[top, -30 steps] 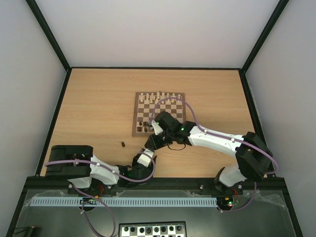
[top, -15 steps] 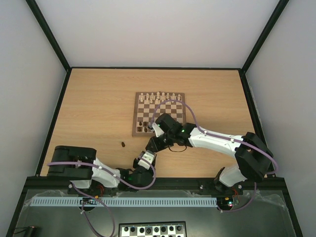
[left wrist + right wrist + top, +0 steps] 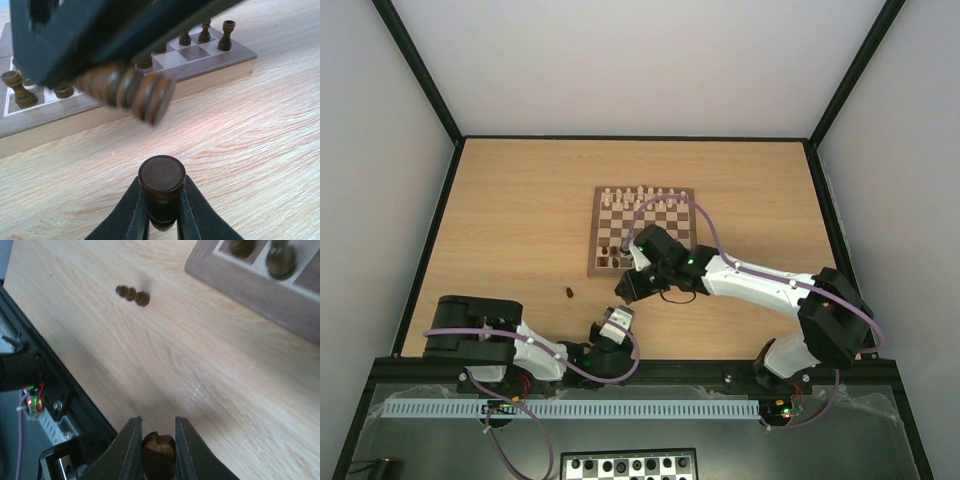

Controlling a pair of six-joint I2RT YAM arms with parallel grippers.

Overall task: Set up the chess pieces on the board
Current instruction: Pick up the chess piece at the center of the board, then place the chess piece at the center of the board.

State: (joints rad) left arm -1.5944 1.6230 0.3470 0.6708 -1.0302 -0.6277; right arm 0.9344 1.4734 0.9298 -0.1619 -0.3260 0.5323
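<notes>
Chess pieces [image 3: 161, 175] nipped in L gripper [image 3: 162, 204], R gripper [image 3: 158, 432].

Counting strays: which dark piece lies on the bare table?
The toppled dark piece just off the near-left corner of the board; the others stand on squares or are gripped.

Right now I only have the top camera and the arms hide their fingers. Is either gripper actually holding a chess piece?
Observer: Yes. The left wrist view shows the left gripper shut on a dark piece, round base toward the camera.
Operator: And the right one?
Observer: Its wrist camera shows the right gripper shut on a second dark piece.
Operator: What's that speck on the table?
Observer: A loose piece, dark, lying on its side off the board.
</notes>
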